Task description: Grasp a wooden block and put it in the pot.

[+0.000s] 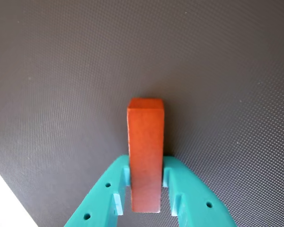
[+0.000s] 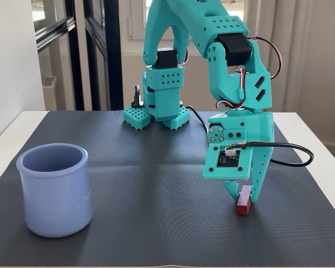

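Observation:
The reddish-brown wooden block [image 1: 145, 156] stands between my teal fingers in the wrist view, its far end pointing away over the dark mat. My gripper [image 1: 146, 177] is shut on the wooden block, one finger against each long side. In the fixed view the wooden block [image 2: 244, 202] hangs at the fingertips of my gripper [image 2: 243, 198], low over the mat at the right, at or just above its surface. The lavender-blue pot [image 2: 54, 188] stands upright at the front left, well apart from the gripper.
A dark textured mat [image 2: 156, 190] covers the white table [image 2: 5, 134]. The arm's base [image 2: 156, 114] stands at the mat's back centre. A black cable [image 2: 293, 153] loops out to the right of the wrist. The mat's edge shows at the wrist view's lower left.

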Controlling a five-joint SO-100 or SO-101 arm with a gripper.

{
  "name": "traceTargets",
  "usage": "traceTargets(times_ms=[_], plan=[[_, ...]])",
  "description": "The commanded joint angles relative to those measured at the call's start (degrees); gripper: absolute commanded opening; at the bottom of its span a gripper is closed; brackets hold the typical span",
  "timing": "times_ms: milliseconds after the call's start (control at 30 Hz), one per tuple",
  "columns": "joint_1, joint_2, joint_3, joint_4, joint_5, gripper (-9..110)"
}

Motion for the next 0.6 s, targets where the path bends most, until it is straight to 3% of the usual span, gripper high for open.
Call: traceTargets(times_ms=[0, 233, 567], plan=[[-0.18, -0.44, 0.00, -0.44, -1.85, 6], [0.09, 0.26, -0.26, -0.44, -3.60, 6], [5.98, 11.78, -0.97, -0.44, -16.35, 6]])
